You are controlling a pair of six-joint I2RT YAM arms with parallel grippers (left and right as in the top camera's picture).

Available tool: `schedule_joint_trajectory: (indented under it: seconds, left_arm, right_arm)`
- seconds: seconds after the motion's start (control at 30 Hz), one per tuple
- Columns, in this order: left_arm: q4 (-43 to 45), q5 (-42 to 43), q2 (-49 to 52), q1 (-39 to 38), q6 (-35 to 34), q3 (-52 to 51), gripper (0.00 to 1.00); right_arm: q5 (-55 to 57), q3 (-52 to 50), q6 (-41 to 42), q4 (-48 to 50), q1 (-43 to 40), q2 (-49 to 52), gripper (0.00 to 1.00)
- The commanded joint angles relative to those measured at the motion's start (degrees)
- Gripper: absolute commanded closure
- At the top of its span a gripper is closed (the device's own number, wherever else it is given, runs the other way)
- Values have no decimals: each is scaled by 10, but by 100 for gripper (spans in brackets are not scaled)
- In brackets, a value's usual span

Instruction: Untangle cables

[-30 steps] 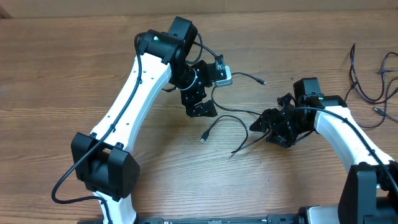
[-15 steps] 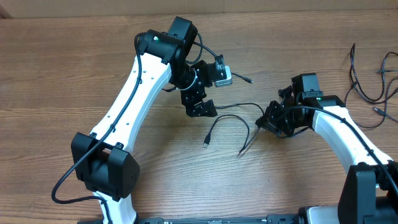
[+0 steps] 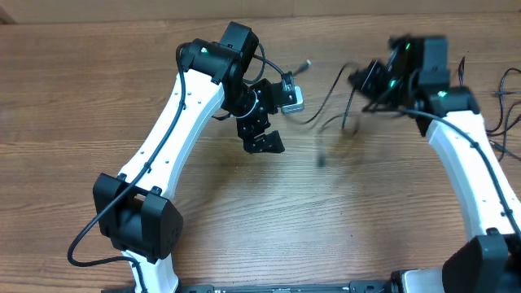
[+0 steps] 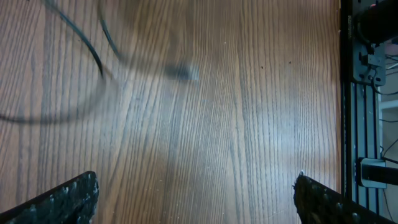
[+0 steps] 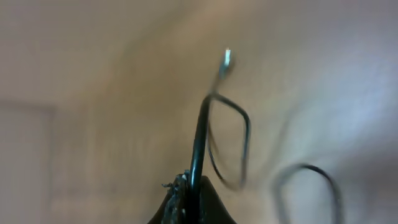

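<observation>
Clamps thin black cable (image 5: 200,130) in right pincer (image 5: 188,194) near far edge of brown wooden bench (image 3: 366,212) — holds left pincer (image 4: 196,202) wide apart over open wood.

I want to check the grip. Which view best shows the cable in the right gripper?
Right wrist: the cable rises from the shut right gripper, looping to a pale tip. Overhead shows it only as a motion-blurred streak; left wrist catches a blurred loop.

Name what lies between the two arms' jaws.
A blurred cable hanging from the shut right jaws, above bare table. The overhead view shows it.
</observation>
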Motion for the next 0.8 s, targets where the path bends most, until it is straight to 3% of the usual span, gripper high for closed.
schedule_joint_trajectory:
  seconds: [0.0,0.2,0.33,0.77]
  left_arm:
    - [0,1,5,-4,2,-2,0]
    - [0,1,5,-3,2,-2,0]
    - [0,1,5,-4,2,-2,0]
    - [0,1,5,-4,2,-2,0]
  right_arm:
    - [156,35,0,61,-2,-4,96]
    - [303,35,-21,220,-7,14,96]
    - [308,35,-63,310,-33,54,96]
    - [303,35,-56,441,-186,193,96]
